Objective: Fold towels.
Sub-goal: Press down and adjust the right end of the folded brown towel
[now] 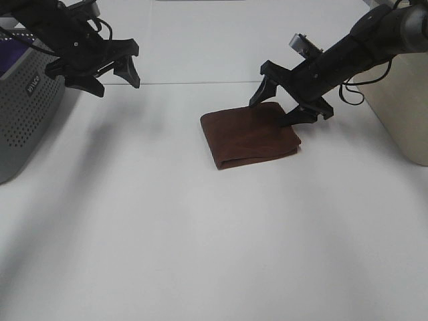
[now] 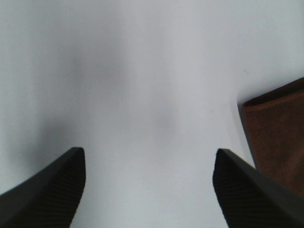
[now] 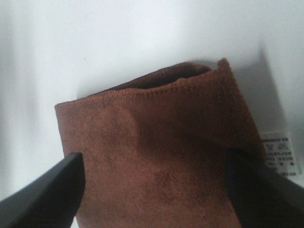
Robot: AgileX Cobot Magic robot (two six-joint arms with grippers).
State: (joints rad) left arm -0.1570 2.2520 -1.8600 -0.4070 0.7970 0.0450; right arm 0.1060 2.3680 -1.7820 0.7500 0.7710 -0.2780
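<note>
The towel lies folded at centre-right on the desk, fuzzy reddish-brown (white tag at one corner). My right end effector gapes wide over it, empty; my left end effector, upper left, likewise.

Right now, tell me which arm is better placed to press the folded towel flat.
The right. The right pincer is open, straddling the towel. The left pincer, also open, hangs far off near the grey basket.
</note>
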